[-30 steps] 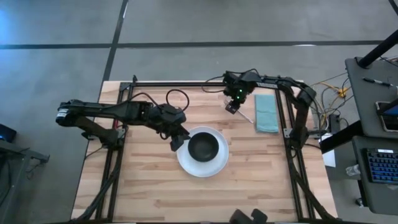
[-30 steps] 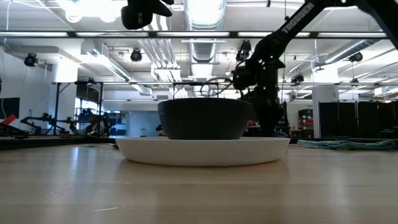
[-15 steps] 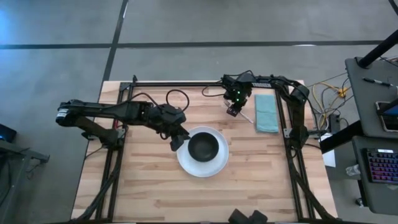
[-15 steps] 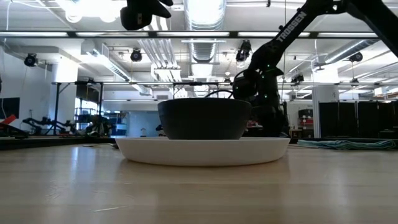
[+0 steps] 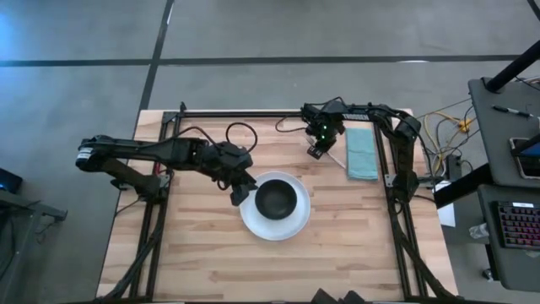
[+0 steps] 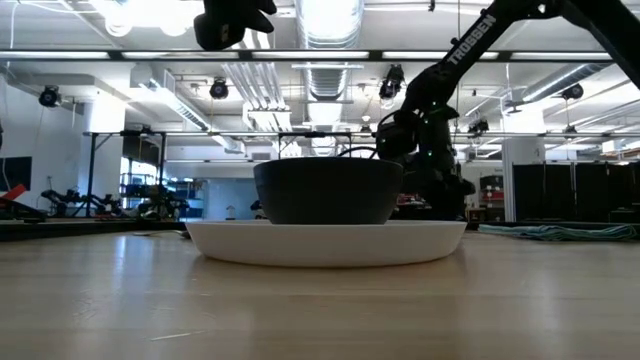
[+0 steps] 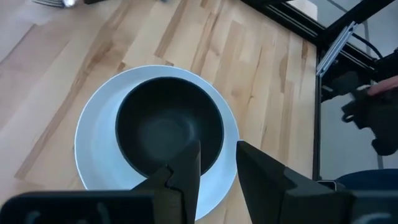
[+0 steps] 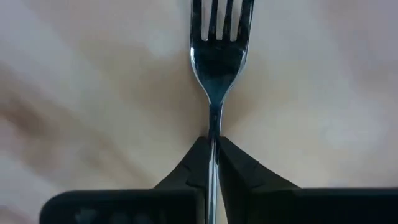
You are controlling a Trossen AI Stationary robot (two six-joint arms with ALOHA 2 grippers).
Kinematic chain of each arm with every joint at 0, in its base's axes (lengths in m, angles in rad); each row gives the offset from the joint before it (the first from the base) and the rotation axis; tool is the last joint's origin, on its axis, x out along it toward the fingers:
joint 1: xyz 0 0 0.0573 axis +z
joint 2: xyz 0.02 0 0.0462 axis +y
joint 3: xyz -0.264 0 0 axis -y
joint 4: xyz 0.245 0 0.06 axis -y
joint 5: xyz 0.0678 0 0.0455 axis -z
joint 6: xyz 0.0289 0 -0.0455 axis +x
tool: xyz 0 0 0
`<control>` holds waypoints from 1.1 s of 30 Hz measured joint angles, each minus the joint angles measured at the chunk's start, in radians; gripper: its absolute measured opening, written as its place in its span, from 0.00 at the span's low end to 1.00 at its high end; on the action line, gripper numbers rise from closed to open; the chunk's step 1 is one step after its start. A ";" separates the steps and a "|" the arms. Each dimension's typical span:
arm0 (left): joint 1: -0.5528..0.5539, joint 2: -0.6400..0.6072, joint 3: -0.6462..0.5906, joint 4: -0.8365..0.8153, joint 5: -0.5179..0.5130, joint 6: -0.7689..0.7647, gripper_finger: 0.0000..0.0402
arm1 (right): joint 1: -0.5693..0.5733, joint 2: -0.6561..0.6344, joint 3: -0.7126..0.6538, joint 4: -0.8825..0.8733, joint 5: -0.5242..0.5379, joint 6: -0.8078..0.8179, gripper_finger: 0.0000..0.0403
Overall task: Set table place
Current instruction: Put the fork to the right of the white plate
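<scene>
Item 1. Left end effector (image 5: 239, 193): centre-left of the high view, hanging just beside the left rim of the plate; fingers (image 7: 186, 171) slightly parted, holding nothing.

Item 2. Round white ceramic plate (image 5: 295, 221): centre of the light wooden butcher-block counter (image 5: 202, 262), carrying the smaller round black bowl (image 5: 276, 199) in its middle.

Item 3. Right end effector (image 5: 315, 150): upper centre-right of the high view, low over the counter; fingers (image 8: 194, 168) pinched tight on the handle of the thin silver metal fork (image 8: 217, 46).

Item 4. Fork, relation: its long axis runs straight out from the right end effector, tines leading, handle between the pads. The plate lies down-frame and left of it; the right arm alone has it.

Item 5. Teal folded cloth napkin (image 5: 361, 152): just right of the right end effector.

Item 6. Spoon: not made out.
</scene>
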 joint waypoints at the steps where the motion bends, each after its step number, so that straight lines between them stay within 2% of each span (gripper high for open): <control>1: 0.002 -0.001 0.000 -0.002 0.000 0.009 0.22 | 0.011 -0.015 -0.011 -0.003 -0.003 0.032 0.03; 5: 0.012 -0.008 0.000 -0.007 -0.002 0.045 0.22 | 0.071 -0.124 -0.093 0.026 -0.014 0.178 0.03; 8: 0.020 -0.018 -0.003 -0.024 -0.003 0.068 0.22 | 0.139 -0.214 -0.199 0.087 -0.075 0.336 0.03; 12: 0.036 -0.035 -0.004 -0.057 -0.008 0.096 0.22 | 0.259 -0.345 -0.362 0.230 -0.093 0.629 0.03; 17: 0.045 -0.057 -0.005 -0.089 -0.019 0.134 0.22 | 0.407 -0.463 -0.510 0.424 -0.060 1.018 0.03; 21: 0.045 -0.068 -0.006 -0.124 -0.020 0.157 0.22 | 0.514 -0.490 -0.553 0.446 0.018 1.258 0.03; 25: 0.045 -0.079 -0.006 -0.143 -0.020 0.183 0.22 | 0.608 -0.480 -0.553 0.474 0.054 1.409 0.03; 29: 0.045 -0.092 -0.006 -0.157 -0.019 0.198 0.22 | 0.667 -0.458 -0.551 0.536 0.085 1.525 0.03; 33: 0.045 -0.100 -0.006 -0.172 -0.019 0.199 0.22 | 0.694 -0.419 -0.551 0.546 0.108 1.569 0.03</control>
